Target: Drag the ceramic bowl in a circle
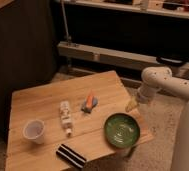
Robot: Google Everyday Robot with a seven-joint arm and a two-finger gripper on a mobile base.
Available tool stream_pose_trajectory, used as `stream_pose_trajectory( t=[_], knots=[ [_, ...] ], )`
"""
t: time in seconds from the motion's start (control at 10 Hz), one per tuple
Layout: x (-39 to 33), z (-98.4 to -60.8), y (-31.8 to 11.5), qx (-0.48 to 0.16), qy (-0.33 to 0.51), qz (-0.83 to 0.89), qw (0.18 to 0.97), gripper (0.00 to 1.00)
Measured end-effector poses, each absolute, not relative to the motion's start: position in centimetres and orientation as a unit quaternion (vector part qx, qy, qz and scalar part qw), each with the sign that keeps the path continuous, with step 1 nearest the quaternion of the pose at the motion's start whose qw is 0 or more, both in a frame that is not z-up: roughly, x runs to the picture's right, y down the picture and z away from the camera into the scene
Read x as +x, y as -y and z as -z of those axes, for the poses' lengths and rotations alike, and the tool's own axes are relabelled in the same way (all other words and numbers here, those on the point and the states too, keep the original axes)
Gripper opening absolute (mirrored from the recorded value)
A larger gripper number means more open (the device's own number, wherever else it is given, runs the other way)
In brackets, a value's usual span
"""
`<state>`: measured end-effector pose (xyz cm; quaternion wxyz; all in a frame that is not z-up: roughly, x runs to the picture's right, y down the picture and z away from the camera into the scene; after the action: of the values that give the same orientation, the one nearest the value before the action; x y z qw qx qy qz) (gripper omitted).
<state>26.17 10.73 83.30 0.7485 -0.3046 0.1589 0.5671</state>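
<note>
The ceramic bowl (122,130) is round, shallow and glossy dark green, with faint rings inside. It sits on the wooden table (43,102) at its front right corner, close to the edge. My gripper (132,105) hangs at the end of the white arm (160,84), just beyond the table's right edge, a little above and to the right of the bowl. It is not touching the bowl.
A translucent white plastic cup (34,131) stands at the front left. A small white bottle (65,116) lies mid-table. An orange-and-blue item (89,102) lies beside it. A black-and-white striped object (71,156) lies at the front edge. A dark shelf unit stands behind.
</note>
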Motion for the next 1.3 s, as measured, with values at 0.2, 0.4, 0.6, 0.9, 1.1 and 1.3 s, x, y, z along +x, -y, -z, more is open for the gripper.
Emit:
stream_pose_trajectory(
  t=[0.2, 0.4, 0.6, 0.9, 1.1, 1.3],
  knots=[
    [26.2, -83.3, -10.7, -0.305, -0.159, -0.567, 0.749, 0.8],
    [26.2, -83.3, -10.7, -0.305, -0.159, -0.567, 0.749, 0.8],
    [26.2, -83.0, -10.8, -0.304, -0.149, -0.569, 0.75, 0.8],
    [27.8, -79.8, -11.4, -0.285, -0.091, -0.589, 0.751, 0.8],
    [28.5, -78.7, -12.2, -0.299, -0.072, -0.593, 0.745, 0.8],
    [28.1, -78.0, -13.7, -0.346, -0.051, -0.586, 0.731, 0.8]
  ],
)
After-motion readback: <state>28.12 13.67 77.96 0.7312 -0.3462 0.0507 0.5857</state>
